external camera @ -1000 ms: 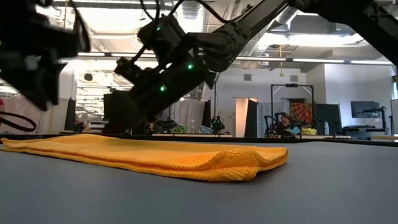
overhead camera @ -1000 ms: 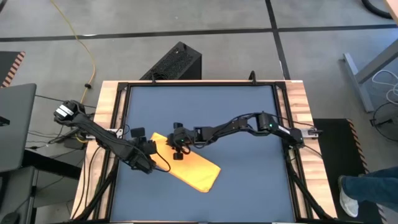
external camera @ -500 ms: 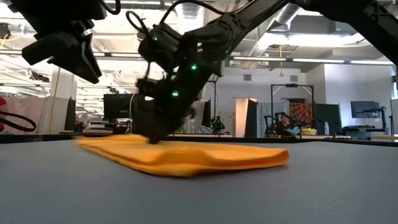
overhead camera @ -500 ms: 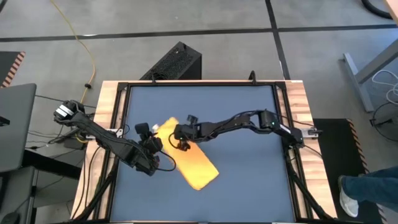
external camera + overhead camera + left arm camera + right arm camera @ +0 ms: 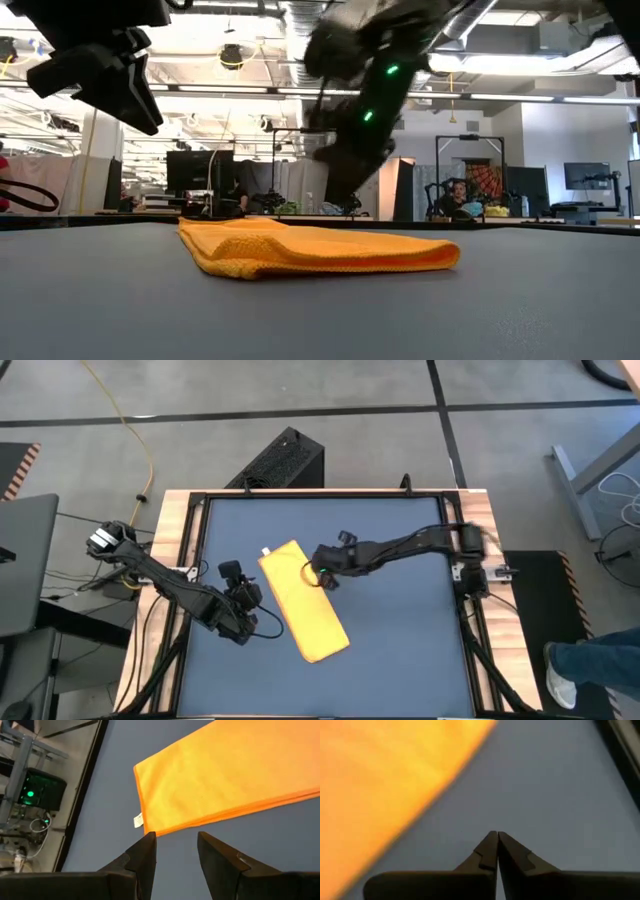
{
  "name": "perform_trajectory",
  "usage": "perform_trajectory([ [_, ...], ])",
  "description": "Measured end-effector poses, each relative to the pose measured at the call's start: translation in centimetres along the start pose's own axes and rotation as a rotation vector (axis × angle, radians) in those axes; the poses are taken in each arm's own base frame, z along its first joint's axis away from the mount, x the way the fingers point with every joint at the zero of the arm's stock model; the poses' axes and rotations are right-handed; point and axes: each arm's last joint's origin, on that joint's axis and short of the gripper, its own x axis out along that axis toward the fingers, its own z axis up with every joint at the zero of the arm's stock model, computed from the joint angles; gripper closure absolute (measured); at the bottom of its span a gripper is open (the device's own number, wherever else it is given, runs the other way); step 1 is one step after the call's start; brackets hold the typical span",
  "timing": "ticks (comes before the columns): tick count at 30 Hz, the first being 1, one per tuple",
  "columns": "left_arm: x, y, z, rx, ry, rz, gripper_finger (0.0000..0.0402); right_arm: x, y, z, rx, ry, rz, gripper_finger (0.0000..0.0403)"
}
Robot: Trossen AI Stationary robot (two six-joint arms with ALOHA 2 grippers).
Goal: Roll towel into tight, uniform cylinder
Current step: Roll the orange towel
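Towel: bright yellow in the high view at centre frame, more orange-yellow in the low and wrist views; fine woven texture, no print. Small white tag on its edge, left of centre in the left wrist view.

Mat: uniform dark slate blue, unpatterned. Table frame: pale wood with black rails.

Left gripper and right gripper: matte black. Green indicator lights glow on the right arm, upper centre of the low view.

Floor: grey with dark seams; yellow cable at upper left.
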Motion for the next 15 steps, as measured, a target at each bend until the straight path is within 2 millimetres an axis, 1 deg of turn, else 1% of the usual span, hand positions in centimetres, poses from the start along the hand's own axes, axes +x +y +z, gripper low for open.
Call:
perform_trajectory([
  [2,0.0,-0.2,0.3,-0.006,-0.021,-0.016,0.0267,-1.2,-0.1,-1.0,0.003,-0.105,0.143,0.0371],
  [5,0.0,-0.7,0.8,-0.022,-0.07,-0.046,0.0267,-2.1,0.8,-3.3,0.019,-0.227,0.409,0.0379],
  [6,0.2,-0.9,0.9,-0.03,-0.092,-0.058,0.0267,-2.4,1.1,-4.0,0.044,-0.246,0.455,0.0381],
  [8,0.7,-1.4,1.3,-0.049,-0.144,-0.105,0.0267,-2.8,1.7,-5.6,0.074,-0.246,0.499,0.0384],
  [9,1.1,-1.8,1.6,-0.06,-0.175,-0.159,0.0267,-2.8,2.1,-6.5,0.074,-0.229,0.503,0.0384],
  [12,2.4,-3.0,2.5,-0.07,-0.296,-0.386,0.0267,-3.0,3.7,-9.2,0.027,-0.172,0.511,0.0382],
  [15,3.5,-4.1,3.0,-0.05,-0.391,-0.547,0.0267,-4.2,5.6,-10.6,0.0,-0.174,0.546,0.038],
])
